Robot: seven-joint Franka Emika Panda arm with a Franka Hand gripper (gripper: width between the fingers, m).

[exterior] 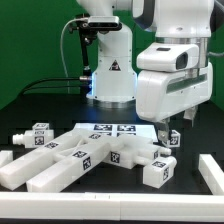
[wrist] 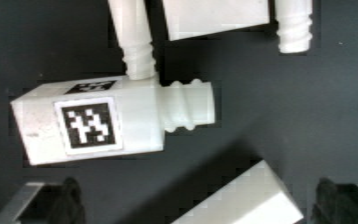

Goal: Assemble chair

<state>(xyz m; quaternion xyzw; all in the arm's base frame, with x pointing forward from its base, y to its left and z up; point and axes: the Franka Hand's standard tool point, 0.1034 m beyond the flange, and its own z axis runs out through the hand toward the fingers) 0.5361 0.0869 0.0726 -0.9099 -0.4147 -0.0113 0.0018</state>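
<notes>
The robot arm (exterior: 170, 75) hangs big and white over the exterior view's right side of the black bench (exterior: 120, 203). The chair (exterior: 85, 155) is all loose pieces, spread over the bench from the exterior view's left to just under the arm: long bars fanned out and touching, with small tagged blocks round the edges. The marker board (exterior: 118, 128) lies flat just behind them. The gripper (exterior: 178, 122) hovers over the rightmost pieces, its fingers (wrist: 51, 200) spread wide with nothing gripped. Under it, the wrist view shows one tagged block (wrist: 101, 120) with a ridged peg lying on the bench.
</notes>
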